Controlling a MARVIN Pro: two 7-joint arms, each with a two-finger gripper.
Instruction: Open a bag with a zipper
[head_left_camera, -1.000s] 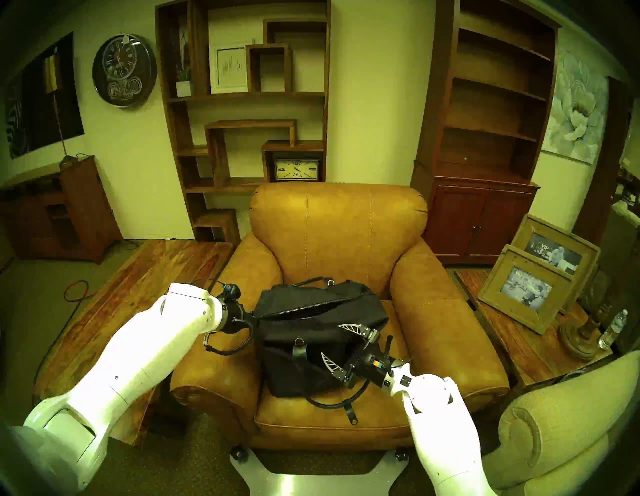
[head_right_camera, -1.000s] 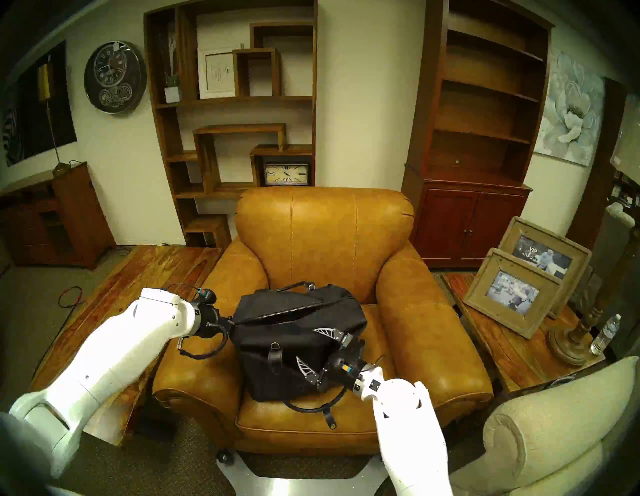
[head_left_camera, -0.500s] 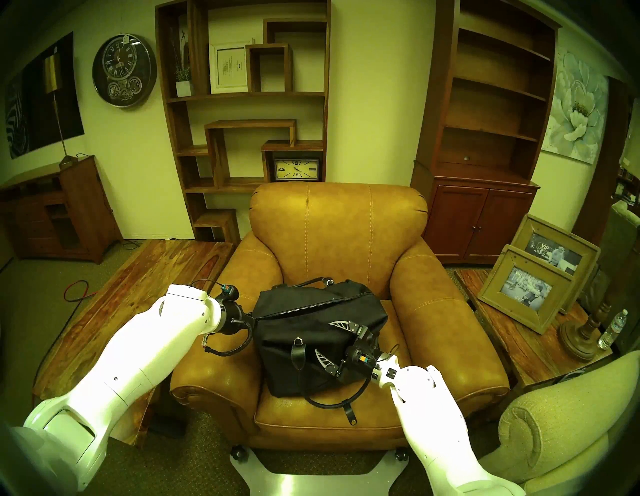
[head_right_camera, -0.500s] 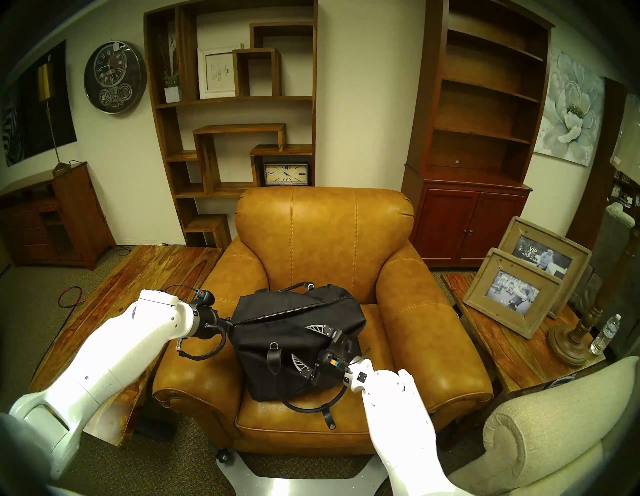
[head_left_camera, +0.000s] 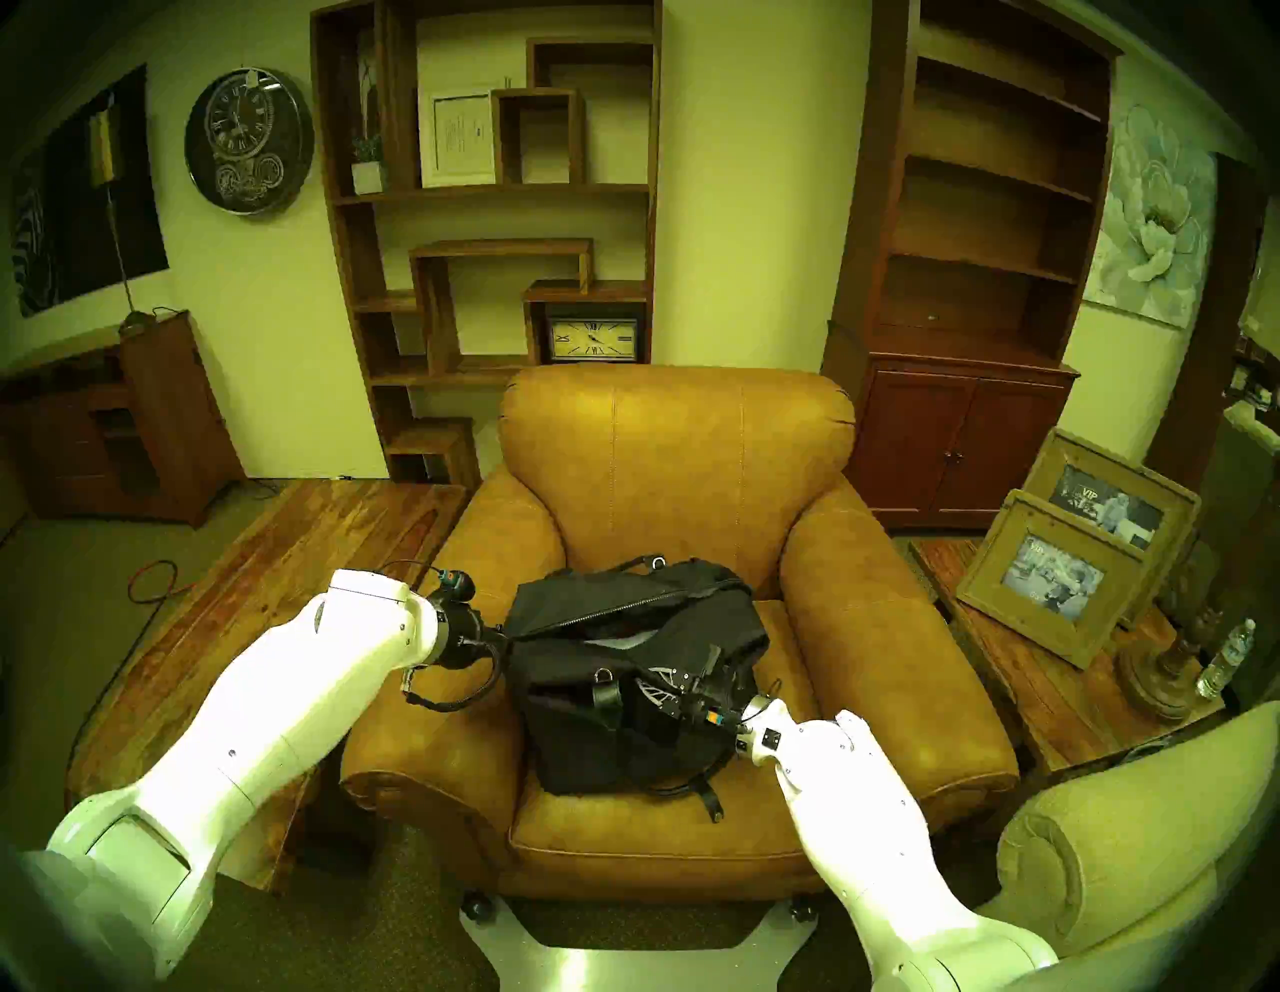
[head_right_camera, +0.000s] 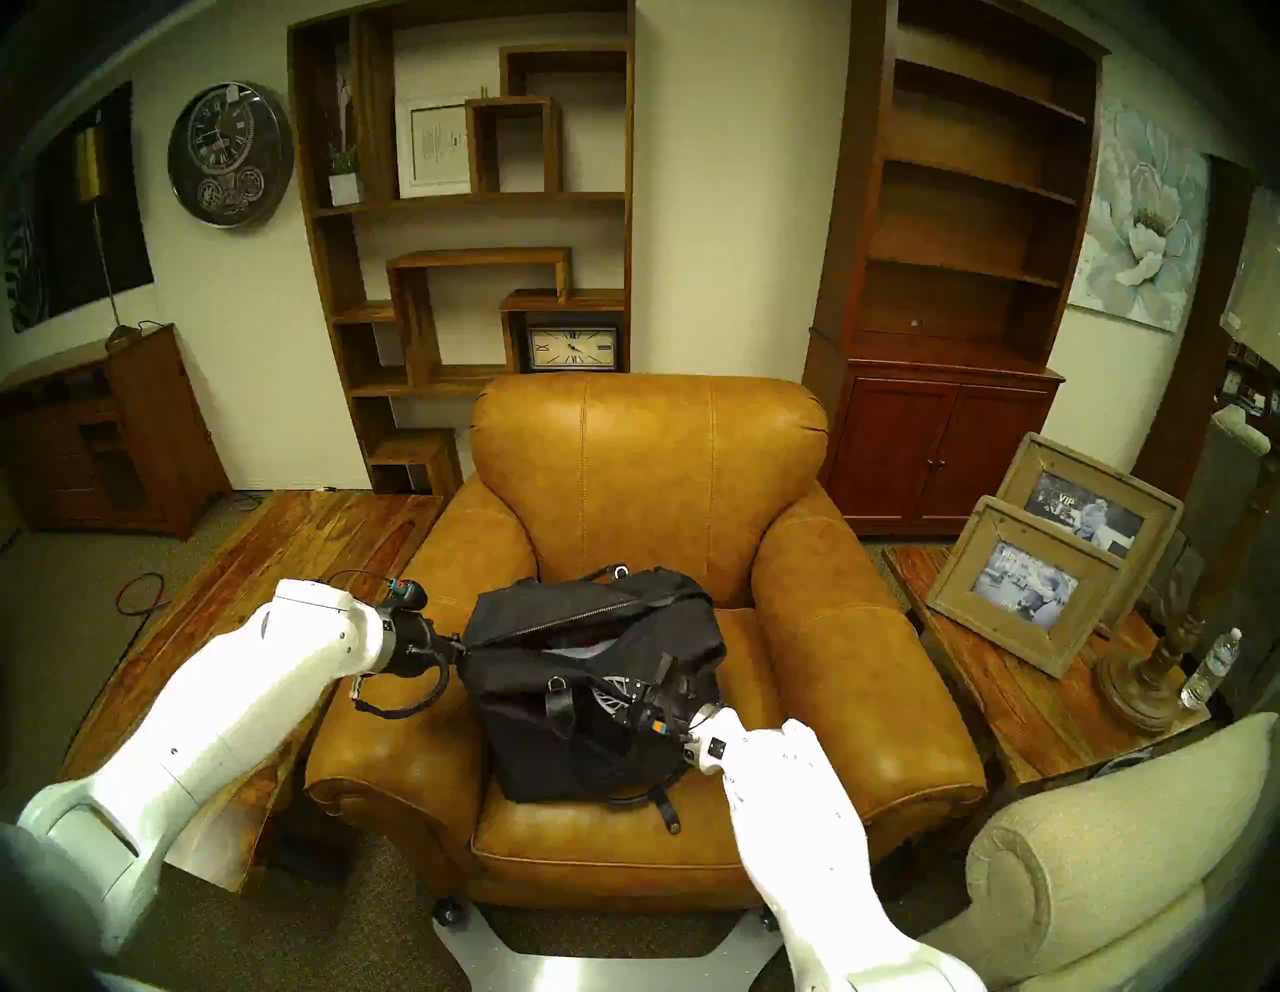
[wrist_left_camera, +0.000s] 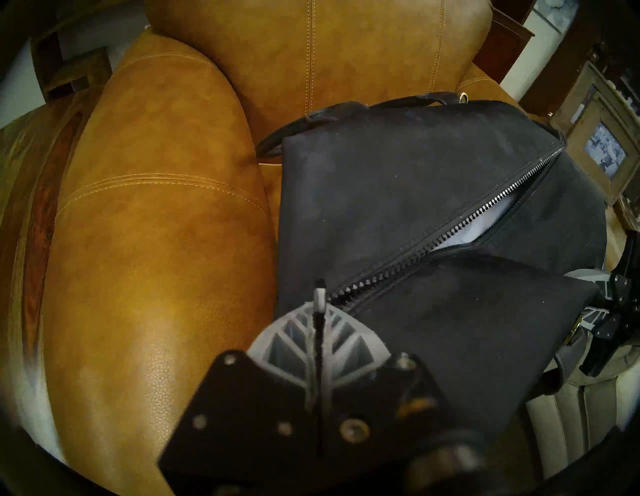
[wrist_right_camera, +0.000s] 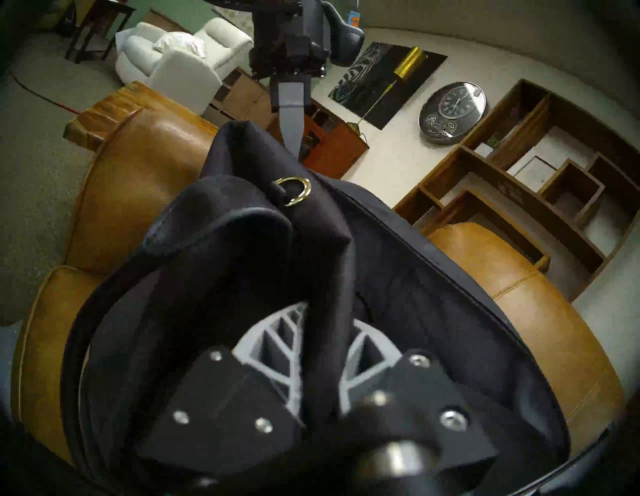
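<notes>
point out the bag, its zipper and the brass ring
bag (head_left_camera: 589, 609): head left view, top fabric panel.
zipper (wrist_left_camera: 460, 225): left wrist view, teeth along the open stretch.
brass ring (wrist_right_camera: 294, 191): right wrist view, on the ring's metal loop.

Likely a furniture showroom: leather armchair (head_left_camera: 675, 499), tagged wall clock (head_left_camera: 249, 142), bare bookcases (head_left_camera: 983, 228).

A tan leather armchair (head_left_camera: 679, 499) fills the frame's centre; wooden shelves (head_left_camera: 485, 208) and a round wall clock (head_left_camera: 249, 142) stand at upper left, framed photos (head_left_camera: 1053, 582) at right.
</notes>
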